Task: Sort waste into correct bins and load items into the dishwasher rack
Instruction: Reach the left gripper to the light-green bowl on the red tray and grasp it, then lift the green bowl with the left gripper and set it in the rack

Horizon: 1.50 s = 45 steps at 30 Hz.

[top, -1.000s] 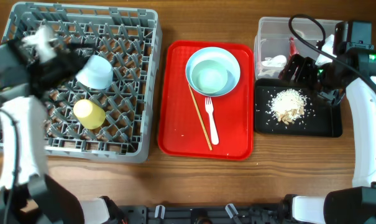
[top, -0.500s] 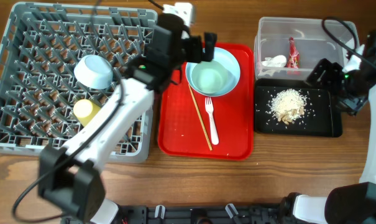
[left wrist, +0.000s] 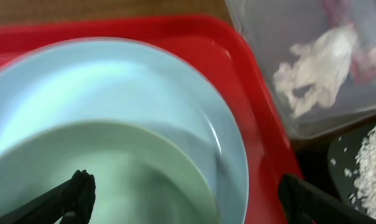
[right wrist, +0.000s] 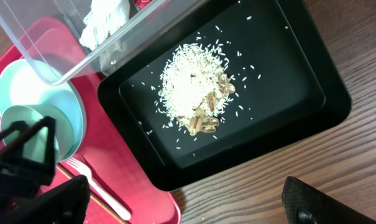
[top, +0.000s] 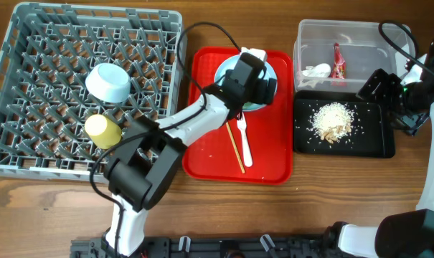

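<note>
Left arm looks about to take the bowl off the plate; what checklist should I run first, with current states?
1. Left pincer open over the bowl: ok.
2. Bowl sits in the plate, empty: ok.
3. Chopstick and fork clear of the plate rim: cannot tell.
4. Rack has free pegs beside the other bowl and the yellow cup: ok.
5. Right pincer open, empty, off by the black tray: ok.

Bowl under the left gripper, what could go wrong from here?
The bowl sits nested in the plate, so the open left gripper may lift or drag the plate too, or slip off the smooth rim. The fork and chopstick lie close beside and could get knocked.
</note>
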Each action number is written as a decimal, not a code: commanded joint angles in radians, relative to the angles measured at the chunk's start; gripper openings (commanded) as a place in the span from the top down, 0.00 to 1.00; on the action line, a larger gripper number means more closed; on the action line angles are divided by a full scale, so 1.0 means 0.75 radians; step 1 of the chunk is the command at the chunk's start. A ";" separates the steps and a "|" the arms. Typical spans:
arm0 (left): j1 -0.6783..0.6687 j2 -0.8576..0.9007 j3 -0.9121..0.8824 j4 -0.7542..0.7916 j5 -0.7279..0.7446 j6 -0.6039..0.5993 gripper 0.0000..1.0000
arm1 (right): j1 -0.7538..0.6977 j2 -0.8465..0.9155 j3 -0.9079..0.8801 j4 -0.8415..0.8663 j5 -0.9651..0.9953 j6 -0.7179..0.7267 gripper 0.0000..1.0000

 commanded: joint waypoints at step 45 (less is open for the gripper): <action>0.437 -0.319 0.079 -0.022 1.025 -0.283 0.96 | -0.001 -0.022 0.009 -0.018 0.000 -0.029 0.00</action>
